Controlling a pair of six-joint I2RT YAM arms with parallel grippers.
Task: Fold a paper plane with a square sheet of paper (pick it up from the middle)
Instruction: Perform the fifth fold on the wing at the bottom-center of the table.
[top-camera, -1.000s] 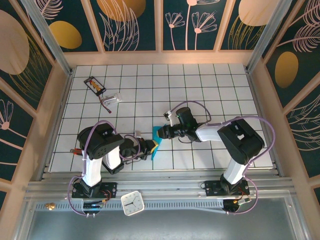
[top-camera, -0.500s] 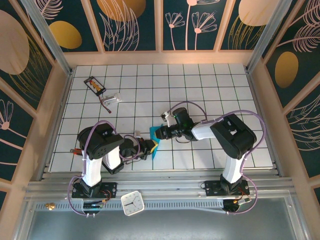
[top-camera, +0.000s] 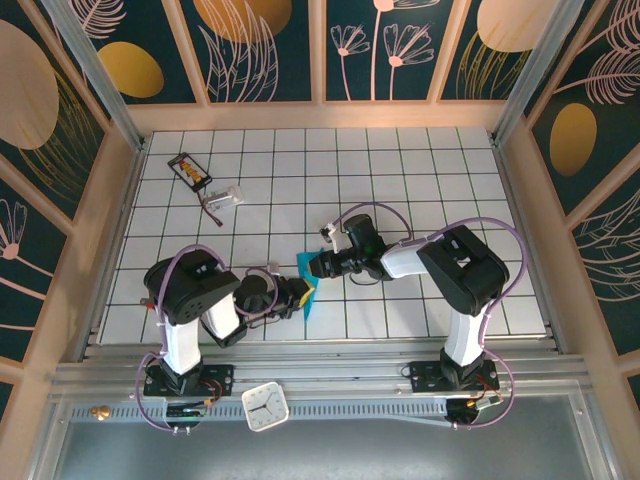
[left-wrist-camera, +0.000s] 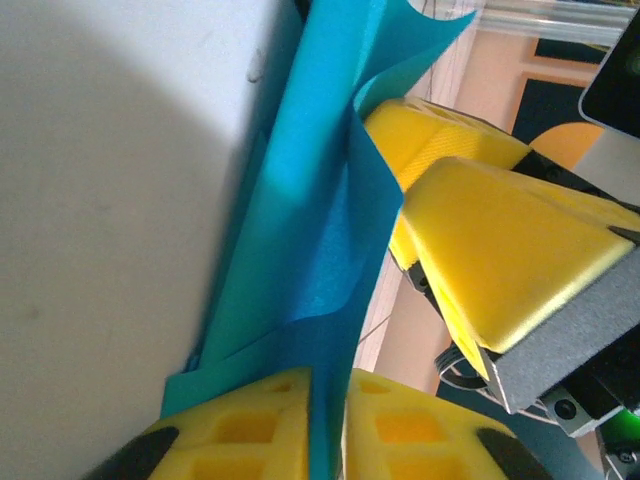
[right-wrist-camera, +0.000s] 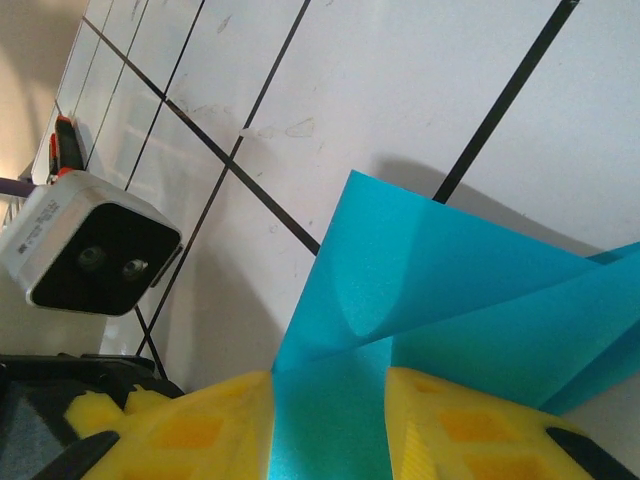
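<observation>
The teal-blue sheet of paper (top-camera: 309, 298), folded into layers, lies low over the white tiles between my two grippers. My left gripper (top-camera: 298, 292) comes at it from the left. In the left wrist view its yellow fingers (left-wrist-camera: 250, 435) stand slightly open around a standing fold of the paper (left-wrist-camera: 300, 200), and this gripper (left-wrist-camera: 330, 425) is opening. My right gripper (top-camera: 312, 265) reaches in from the right. Its fingers (right-wrist-camera: 470, 425) stand apart with the paper (right-wrist-camera: 450, 290) spread between and under them, so it (right-wrist-camera: 330, 430) is open. Those right fingers (left-wrist-camera: 500, 230) sit close beside the paper's raised flap.
A small black card with orange marks (top-camera: 189, 170) and a clear item with a cable (top-camera: 225, 197) lie at the far left. A white clock (top-camera: 266, 406) sits on the front rail. Wooden walls (top-camera: 100, 230) close in the tiled floor. The left wrist camera (right-wrist-camera: 90, 250) is close by.
The right gripper has slid a little to the left over the paper. The left arm's elbow has swung left and back while its fingers stay on the fold.
</observation>
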